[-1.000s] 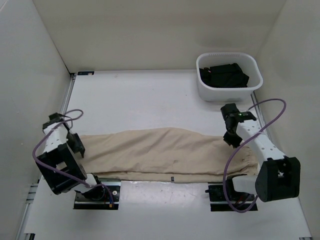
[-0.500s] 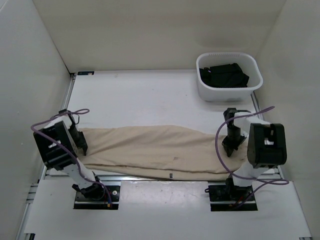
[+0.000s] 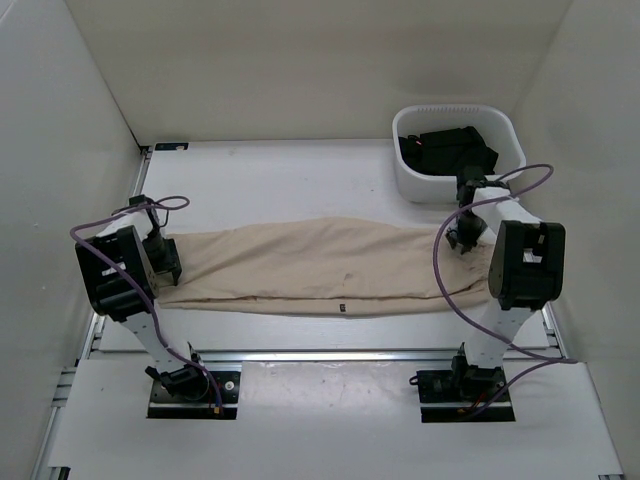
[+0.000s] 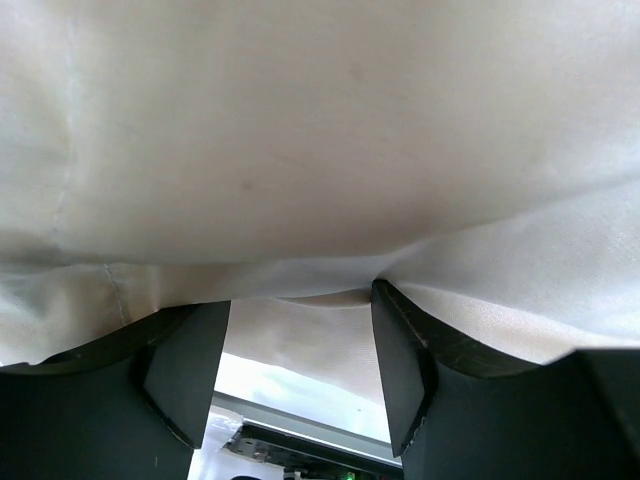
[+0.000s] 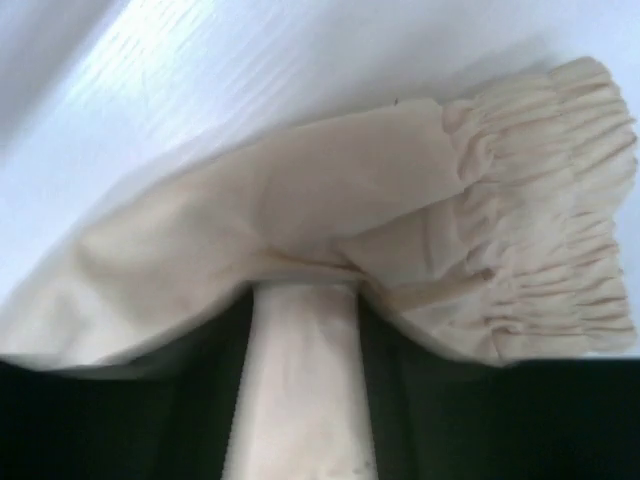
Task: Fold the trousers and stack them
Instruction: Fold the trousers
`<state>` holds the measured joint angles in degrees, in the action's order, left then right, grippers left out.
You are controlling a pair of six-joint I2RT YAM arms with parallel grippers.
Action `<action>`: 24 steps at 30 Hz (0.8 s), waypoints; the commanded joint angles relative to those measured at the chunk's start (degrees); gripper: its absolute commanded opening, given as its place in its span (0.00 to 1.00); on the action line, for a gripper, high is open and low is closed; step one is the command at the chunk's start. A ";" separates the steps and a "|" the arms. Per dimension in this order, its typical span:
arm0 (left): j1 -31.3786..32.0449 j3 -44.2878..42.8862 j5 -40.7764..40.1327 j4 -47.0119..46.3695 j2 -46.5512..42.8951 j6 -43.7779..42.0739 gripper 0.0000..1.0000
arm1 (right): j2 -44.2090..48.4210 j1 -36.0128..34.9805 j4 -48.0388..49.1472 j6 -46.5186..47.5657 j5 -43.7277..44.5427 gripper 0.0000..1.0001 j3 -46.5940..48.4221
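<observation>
The light beige trousers [image 3: 310, 270] are stretched left to right across the table, with a small dark label [image 3: 342, 306] at their near edge. My left gripper [image 3: 165, 262] is partly open at their left end. In the left wrist view the cloth [image 4: 320, 150] drapes over both fingertips of that gripper [image 4: 300, 295]. My right gripper [image 3: 462, 238] is opening at the right end. In the right wrist view the cloth [image 5: 300, 200] bunches at its tips [image 5: 305, 275], with a gathered elastic edge [image 5: 540, 260] to the right.
A white basket [image 3: 450, 188] holding dark folded clothes [image 3: 448, 150] stands at the back right, just behind my right gripper. White walls close in the table on the left, back and right. A metal rail [image 3: 330, 355] runs along the near edge.
Both grippers have moved away from the near edge toward the middle of the table, taking the trousers with them. The cloth no longer hangs over the rail.
</observation>
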<state>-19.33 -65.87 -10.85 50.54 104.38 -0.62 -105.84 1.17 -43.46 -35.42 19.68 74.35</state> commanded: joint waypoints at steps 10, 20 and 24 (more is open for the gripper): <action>0.00 3.38 2.94 -2.73 -3.74 0.62 0.72 | 32.81 15.52 1.53 -2.81 -11.42 0.99 -24.16; 0.00 5.22 2.94 -2.73 -3.74 0.62 0.72 | 26.84 16.06 7.60 -2.90 -10.37 0.66 -23.20; 0.00 5.75 2.94 -2.73 -2.69 0.62 0.73 | 22.18 16.06 6.55 -3.42 -11.06 0.59 -20.66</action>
<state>-19.40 -62.39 -9.82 47.99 101.43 -0.60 -81.01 17.15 -37.54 -38.50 8.80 50.61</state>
